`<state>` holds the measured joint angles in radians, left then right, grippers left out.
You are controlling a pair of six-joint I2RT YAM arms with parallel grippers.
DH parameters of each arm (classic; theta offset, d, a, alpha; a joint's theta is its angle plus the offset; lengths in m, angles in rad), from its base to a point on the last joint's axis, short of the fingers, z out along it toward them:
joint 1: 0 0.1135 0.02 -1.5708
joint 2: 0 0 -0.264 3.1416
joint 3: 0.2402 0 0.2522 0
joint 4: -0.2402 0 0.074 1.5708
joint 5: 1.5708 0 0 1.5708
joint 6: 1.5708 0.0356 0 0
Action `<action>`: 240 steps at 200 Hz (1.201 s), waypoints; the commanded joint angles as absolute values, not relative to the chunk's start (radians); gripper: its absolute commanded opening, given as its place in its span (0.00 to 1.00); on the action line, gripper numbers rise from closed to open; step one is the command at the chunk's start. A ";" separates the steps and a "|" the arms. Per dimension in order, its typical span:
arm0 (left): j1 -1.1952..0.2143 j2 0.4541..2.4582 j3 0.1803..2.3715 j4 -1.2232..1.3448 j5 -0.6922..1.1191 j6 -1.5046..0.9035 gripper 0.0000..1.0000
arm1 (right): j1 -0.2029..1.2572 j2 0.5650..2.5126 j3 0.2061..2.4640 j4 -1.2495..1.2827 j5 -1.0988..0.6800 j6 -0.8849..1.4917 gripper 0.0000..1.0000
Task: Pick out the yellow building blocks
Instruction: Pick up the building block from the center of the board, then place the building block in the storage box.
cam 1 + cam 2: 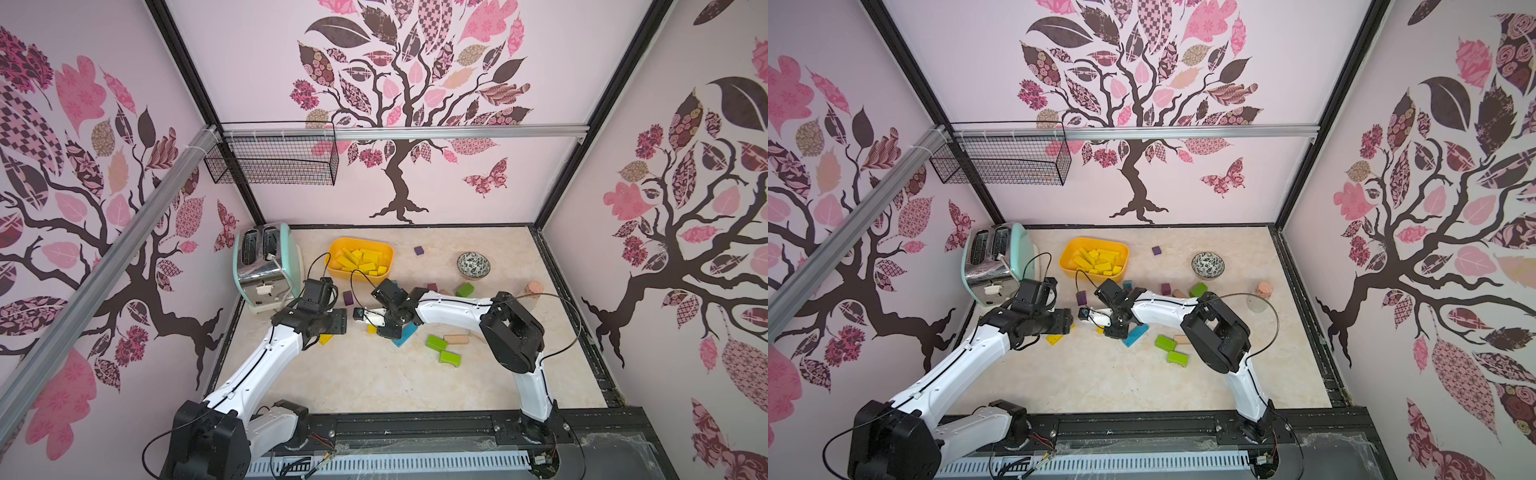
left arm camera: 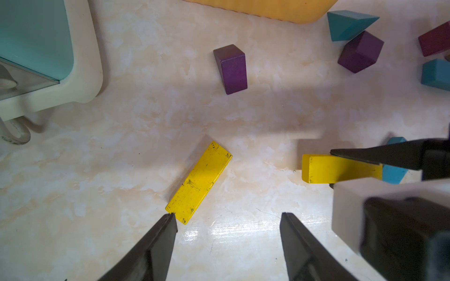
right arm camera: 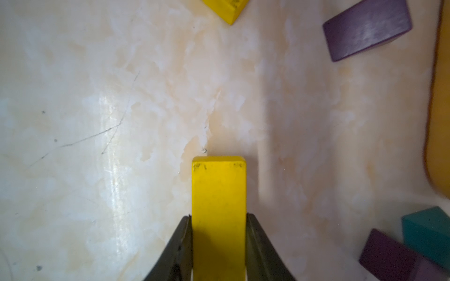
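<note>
Firmly, right tool (image 3: 219,215) pinches flat yellow bar (image 3: 218,185); left tool (image 2: 228,214) spread wide, empty.

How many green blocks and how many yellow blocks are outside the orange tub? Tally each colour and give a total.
Green blocks: 3
Yellow blocks outside the tub: 2 (one held in the right fingers)
Total: 5

Bare marbled tabletop (image 1: 353,382) lies open before my arms. Between my left pincer (image 2: 228,215) and the orange-yellow plastic tub (image 2: 267,8) stands an upright purple wooden block (image 2: 231,70); the mint-green and chrome toaster (image 1: 266,266) hems the pincer's outer side.
</note>
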<state>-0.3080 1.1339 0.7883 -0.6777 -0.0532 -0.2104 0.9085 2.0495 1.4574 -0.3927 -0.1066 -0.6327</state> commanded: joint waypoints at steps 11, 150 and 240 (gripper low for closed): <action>-0.306 1.093 0.784 -0.663 -0.081 -0.210 0.74 | 0.905 1.971 1.431 -0.306 -0.067 -0.640 0.27; -0.304 1.138 0.857 -0.589 -0.026 -0.277 0.74 | 0.826 1.922 1.487 -0.047 0.024 -0.479 0.27; -0.287 1.334 1.044 -0.538 0.010 -0.268 0.74 | 0.779 2.204 1.792 0.054 0.203 -0.546 0.28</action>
<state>-0.3031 1.3151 1.0161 -0.5648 0.0029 -0.2726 0.7864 2.1395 1.6966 0.0082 0.1387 -0.5182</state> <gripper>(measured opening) 0.736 0.343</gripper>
